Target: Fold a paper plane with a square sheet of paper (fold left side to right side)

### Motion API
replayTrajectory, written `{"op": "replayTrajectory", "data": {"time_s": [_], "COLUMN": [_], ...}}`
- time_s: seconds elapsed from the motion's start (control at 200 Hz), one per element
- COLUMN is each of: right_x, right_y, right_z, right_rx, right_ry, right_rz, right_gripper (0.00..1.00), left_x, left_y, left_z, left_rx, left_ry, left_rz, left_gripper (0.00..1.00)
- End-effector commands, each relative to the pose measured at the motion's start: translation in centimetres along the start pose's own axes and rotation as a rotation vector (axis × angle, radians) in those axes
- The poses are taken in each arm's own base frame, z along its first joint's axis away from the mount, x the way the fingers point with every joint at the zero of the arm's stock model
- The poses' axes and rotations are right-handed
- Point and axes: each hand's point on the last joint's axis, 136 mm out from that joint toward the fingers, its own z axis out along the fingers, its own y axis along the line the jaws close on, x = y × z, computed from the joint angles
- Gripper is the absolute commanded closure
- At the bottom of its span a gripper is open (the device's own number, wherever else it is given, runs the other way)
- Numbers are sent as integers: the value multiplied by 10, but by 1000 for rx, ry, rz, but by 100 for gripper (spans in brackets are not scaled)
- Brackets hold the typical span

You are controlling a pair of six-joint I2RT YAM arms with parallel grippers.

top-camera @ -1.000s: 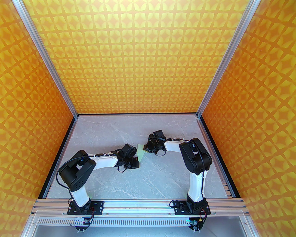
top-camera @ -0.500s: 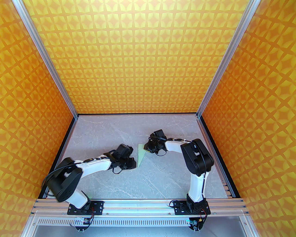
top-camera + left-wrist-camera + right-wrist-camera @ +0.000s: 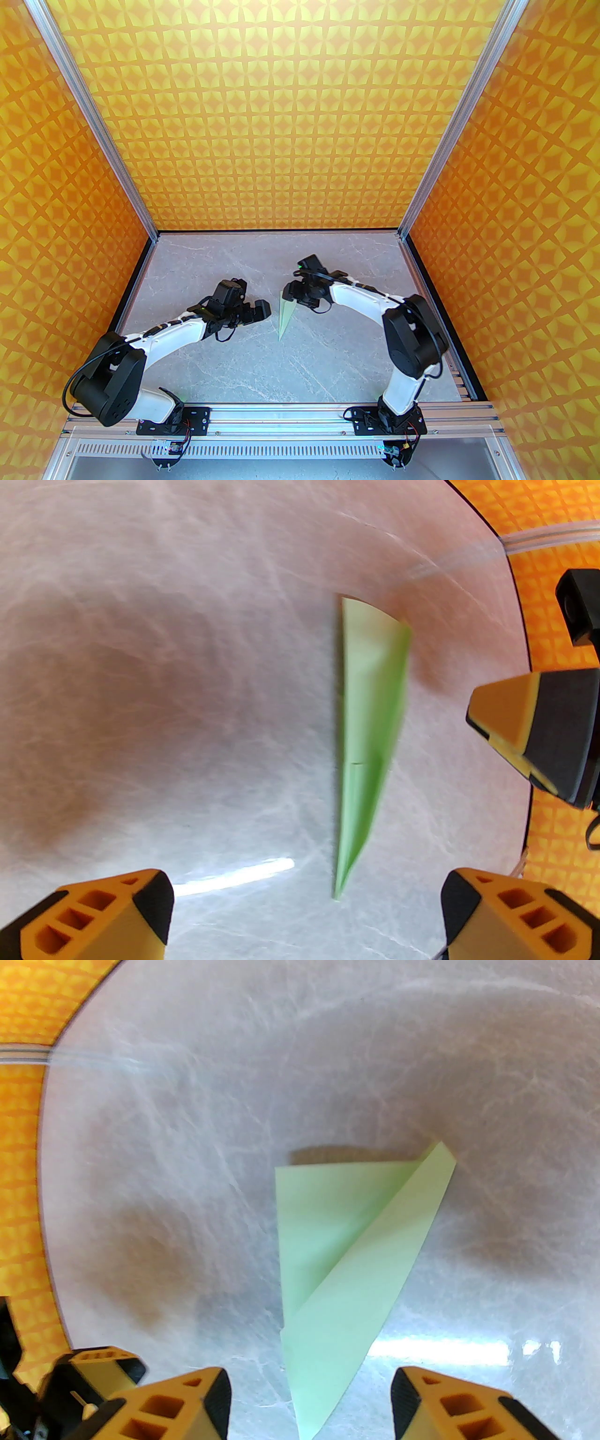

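Hands (image 3: 302,892) (image 3: 309,1382) open, paper plane (image 3: 284,311) loose

Cam layout: one overhead, two wrist-mounted.
Top external: high behind the arm bases (image 3: 173,418), pitched down toward 12 o'clock, far out, whole grey marble-pattern table (image 3: 225,365) in frame. Both wrist cams look down at it from close range. All three overlap on the slim pale mint-green folded paper plane (image 3: 284,311) (image 3: 368,714) (image 3: 337,1264) mid-table.
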Motion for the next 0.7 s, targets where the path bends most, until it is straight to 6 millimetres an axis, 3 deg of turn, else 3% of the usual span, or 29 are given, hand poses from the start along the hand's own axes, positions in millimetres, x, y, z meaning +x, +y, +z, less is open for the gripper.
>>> {"op": "replayTrajectory", "data": {"time_s": [0.0,0.19,0.27,0.695], "right_x": [5,2,2,10], "right_y": [-16,-10,-11,-21], "right_z": [13,28,29,7], "right_rx": [117,126,137,137], "right_ry": [30,54,58,21], "right_rz": [15,4,-3,-18], "right_gripper": [39,39,44,62], "left_x": [-10,-6,-4,-2], "left_y": [3,7,9,-3], "left_z": [-7,-7,-7,4], "left_rx": [-14,-19,-25,-1], "left_ry": [-60,-53,-46,-8], "left_rz": [18,13,13,40], "left_gripper": [1,1,1,1]}}
